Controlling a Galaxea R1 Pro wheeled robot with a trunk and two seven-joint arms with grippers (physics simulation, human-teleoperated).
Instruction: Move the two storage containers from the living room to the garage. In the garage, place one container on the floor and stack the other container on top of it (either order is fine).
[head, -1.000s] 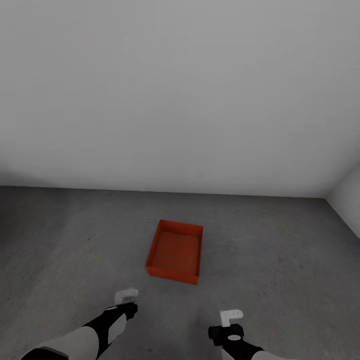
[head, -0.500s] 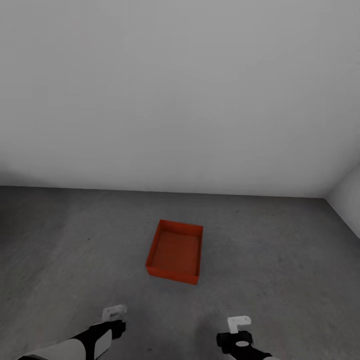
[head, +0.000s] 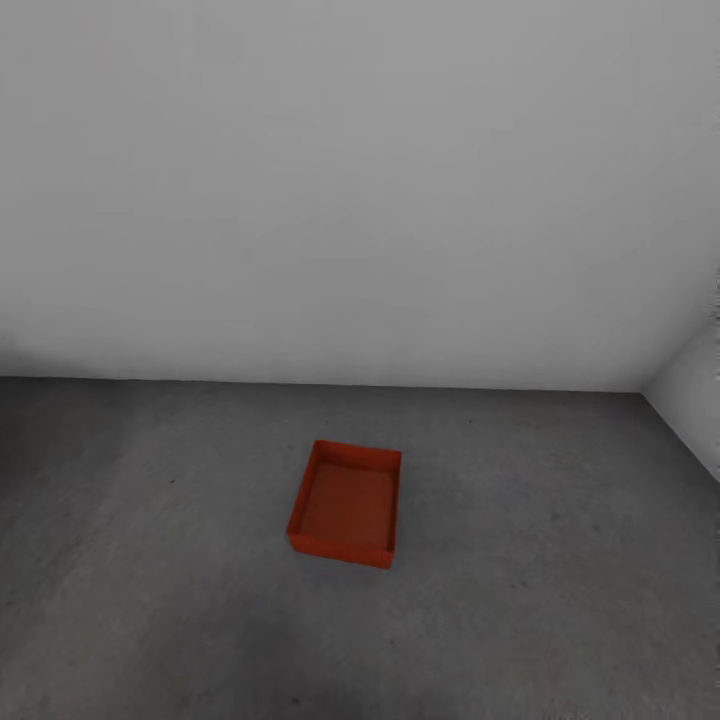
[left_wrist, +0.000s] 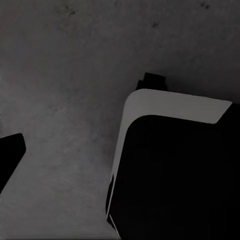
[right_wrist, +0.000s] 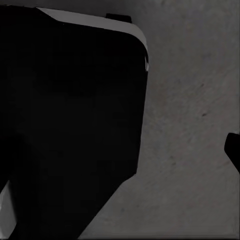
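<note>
One orange-red storage container (head: 345, 503) is seen set on the garage floor (head: 560, 560), near the white wall (head: 360, 200); judged light, stiff, thin-walled; best taken by opposite rims; jaws' state cannot be told from wrist views.

In the left wrist view much of the floor (left_wrist: 65, 100) is hidden by a large black body with a pale edge (left_wrist: 175, 170), itself cut off by the picture's edge; which part of the robot it is cannot be told. A dark tip (left_wrist: 9, 152) beside it is cropped too. In the right wrist view a similar dark mass (right_wrist: 70, 120) is cropped likewise.
</note>
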